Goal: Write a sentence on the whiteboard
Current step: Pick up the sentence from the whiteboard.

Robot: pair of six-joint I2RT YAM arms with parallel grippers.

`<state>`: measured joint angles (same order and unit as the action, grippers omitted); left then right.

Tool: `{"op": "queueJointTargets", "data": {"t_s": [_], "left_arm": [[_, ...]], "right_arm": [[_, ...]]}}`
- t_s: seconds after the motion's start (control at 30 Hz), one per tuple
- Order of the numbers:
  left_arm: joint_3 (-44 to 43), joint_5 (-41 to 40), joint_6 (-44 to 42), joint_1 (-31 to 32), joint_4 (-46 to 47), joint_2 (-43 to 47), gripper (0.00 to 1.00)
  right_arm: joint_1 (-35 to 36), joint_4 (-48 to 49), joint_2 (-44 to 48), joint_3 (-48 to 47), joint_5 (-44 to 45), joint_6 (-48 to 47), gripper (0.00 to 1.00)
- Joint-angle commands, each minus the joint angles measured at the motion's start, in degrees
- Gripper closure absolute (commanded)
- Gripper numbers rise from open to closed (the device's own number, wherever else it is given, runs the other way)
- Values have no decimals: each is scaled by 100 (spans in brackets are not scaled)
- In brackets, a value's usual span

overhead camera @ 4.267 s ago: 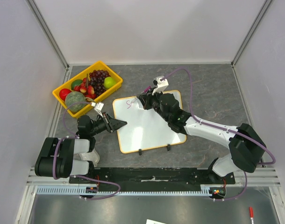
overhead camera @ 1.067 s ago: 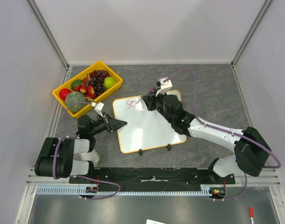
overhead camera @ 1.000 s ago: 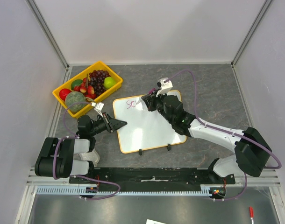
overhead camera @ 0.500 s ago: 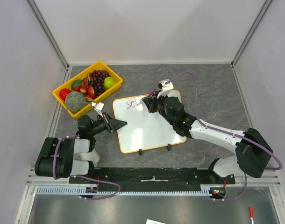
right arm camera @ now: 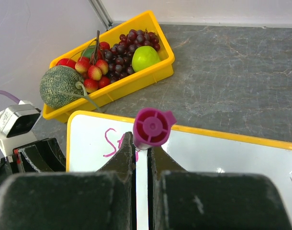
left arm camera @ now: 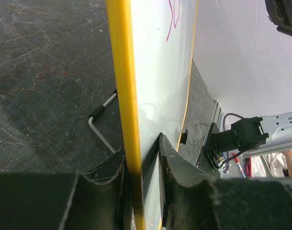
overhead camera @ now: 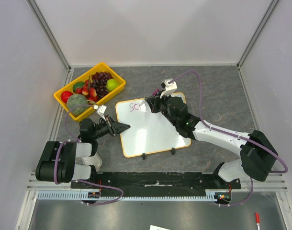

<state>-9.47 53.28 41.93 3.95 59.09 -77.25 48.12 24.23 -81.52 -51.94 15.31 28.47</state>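
The whiteboard [overhead camera: 153,128], white with an orange-yellow frame and two black clip feet, stands propped up mid-table. A few magenta letters of the sentence [overhead camera: 133,107] stand at its top left; they also show in the right wrist view [right arm camera: 110,142]. My left gripper [overhead camera: 124,127] is shut on the whiteboard's left edge [left arm camera: 128,120]. My right gripper [overhead camera: 151,102] is shut on a magenta marker [right arm camera: 151,128], held at a slant with its tip on the board just right of the letters. The tip itself shows beyond the fingers [right arm camera: 124,158].
A yellow fruit tray [overhead camera: 118,86] with grapes, a green apple, strawberries and a melon [overhead camera: 77,103] stands at the back left, close to the board's corner. A red pen [overhead camera: 256,218] lies below the table's front rail at the right.
More magenta strokes have appeared at the board's top left since the earliest frame. My right gripper with the marker has shifted slightly rightward. The left gripper has stayed clamped on the board.
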Motion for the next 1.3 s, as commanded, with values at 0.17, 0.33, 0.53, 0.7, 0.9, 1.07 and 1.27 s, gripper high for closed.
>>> {"op": "queueJointTargets", "data": {"t_s": [0.17,0.33,0.53,0.7,0.9,1.07,1.27], "left_arm": [[-63,-1,-326,36,-20,-18,98],[-63,7,-335,36,-20,-18,98],[-63,-10,-335,45,-29,-18,98],[-63,-10,-344,45,-38,-18,98],[-72,-10,-335,45,-38,-9,98],[-72,-10,-344,45,-47,-18,98],[-72,-10,-352,54,-47,-18,98]], "right_arm": [[-92,-67,-75,-316,262,-113,100],[-136,-94,-66,-316,262,-78,100],[-154,-129,-66,-290,209,-61,100],[-162,-120,-5,-141,200,-34,100],[-162,-85,66,-62,86,1,100],[-162,-76,92,-123,-11,18,100],[-162,-270,215,-158,86,1,100]]}}
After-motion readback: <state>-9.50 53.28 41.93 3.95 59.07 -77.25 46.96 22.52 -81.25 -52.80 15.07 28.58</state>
